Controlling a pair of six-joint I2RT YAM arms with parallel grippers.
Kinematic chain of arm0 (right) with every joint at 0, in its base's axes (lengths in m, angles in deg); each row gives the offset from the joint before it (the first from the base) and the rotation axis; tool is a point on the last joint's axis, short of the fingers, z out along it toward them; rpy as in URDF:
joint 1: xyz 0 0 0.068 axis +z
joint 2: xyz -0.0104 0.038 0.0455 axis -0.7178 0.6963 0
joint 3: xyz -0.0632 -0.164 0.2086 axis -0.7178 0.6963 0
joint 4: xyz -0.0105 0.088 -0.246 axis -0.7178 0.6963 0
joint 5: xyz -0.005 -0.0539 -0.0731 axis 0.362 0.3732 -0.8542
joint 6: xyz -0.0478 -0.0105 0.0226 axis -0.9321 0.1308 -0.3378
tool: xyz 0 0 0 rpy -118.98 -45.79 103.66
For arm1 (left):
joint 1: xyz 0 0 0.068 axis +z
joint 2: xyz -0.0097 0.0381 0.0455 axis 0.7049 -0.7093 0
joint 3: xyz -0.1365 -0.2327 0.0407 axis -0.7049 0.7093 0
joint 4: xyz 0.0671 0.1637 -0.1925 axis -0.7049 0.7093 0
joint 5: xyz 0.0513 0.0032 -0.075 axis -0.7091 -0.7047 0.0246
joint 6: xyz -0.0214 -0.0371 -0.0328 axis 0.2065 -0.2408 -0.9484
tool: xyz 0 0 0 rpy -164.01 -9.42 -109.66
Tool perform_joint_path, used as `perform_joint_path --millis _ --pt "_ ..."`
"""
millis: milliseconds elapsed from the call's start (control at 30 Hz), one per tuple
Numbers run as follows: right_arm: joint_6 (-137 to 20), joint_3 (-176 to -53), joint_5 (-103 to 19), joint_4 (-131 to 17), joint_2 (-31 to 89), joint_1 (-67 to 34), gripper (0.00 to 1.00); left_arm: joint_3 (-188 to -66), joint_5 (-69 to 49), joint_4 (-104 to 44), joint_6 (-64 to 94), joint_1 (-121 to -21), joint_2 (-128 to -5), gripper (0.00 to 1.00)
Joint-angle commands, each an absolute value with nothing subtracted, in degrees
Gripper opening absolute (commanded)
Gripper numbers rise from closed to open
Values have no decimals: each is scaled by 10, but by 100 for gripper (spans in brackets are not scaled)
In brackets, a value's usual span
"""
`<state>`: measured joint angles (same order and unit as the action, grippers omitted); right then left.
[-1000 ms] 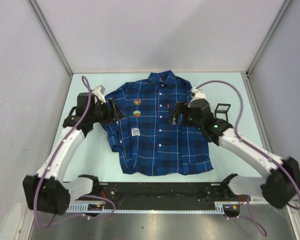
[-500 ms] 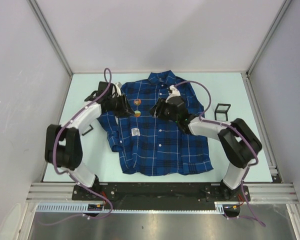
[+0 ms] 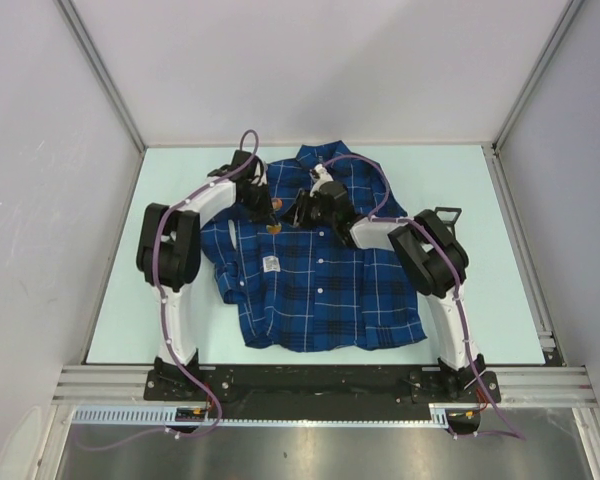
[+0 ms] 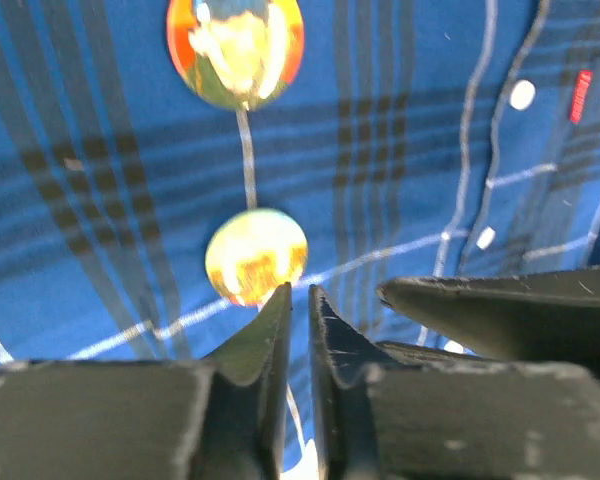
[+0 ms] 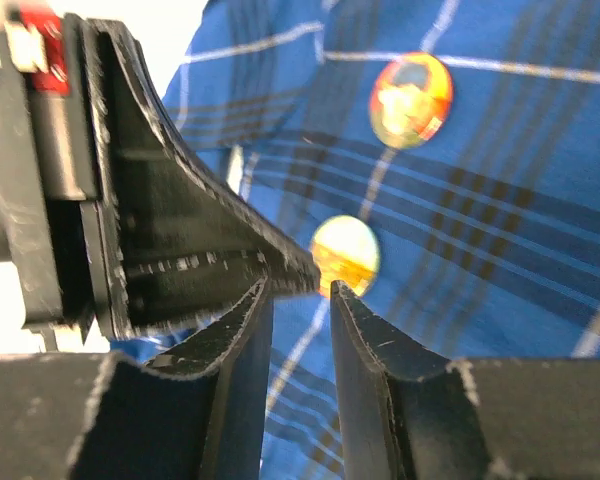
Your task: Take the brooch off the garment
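While the shirt [image 3: 320, 290] lay flat on the table [image 3: 470, 300], two round brooches sat pinned one above the other on its chest: a red-orange upper brooch [image 4: 235, 45] and a yellow lower brooch [image 4: 256, 255]. The left hand [image 4: 298, 292] had its tips just beside the lower brooch's rim, jaws nearly together with a thin slit between and nothing seen in it. The right hand [image 5: 300, 285], jaws slightly wider and likewise empty, pointed at the same brooch from the opposite side.
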<state>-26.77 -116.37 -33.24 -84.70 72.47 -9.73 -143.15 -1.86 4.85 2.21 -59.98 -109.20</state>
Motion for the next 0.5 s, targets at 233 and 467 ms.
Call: perform_joint_path --millis 233,467 --pt "-286 -1188 -288 -832 750 -101 34 -1450 -84 40 37 -600 -1115 8" --pt "-278 -1202 -286 -839 777 -100 38 -1429 -85 34 33 -598 -1123 2"
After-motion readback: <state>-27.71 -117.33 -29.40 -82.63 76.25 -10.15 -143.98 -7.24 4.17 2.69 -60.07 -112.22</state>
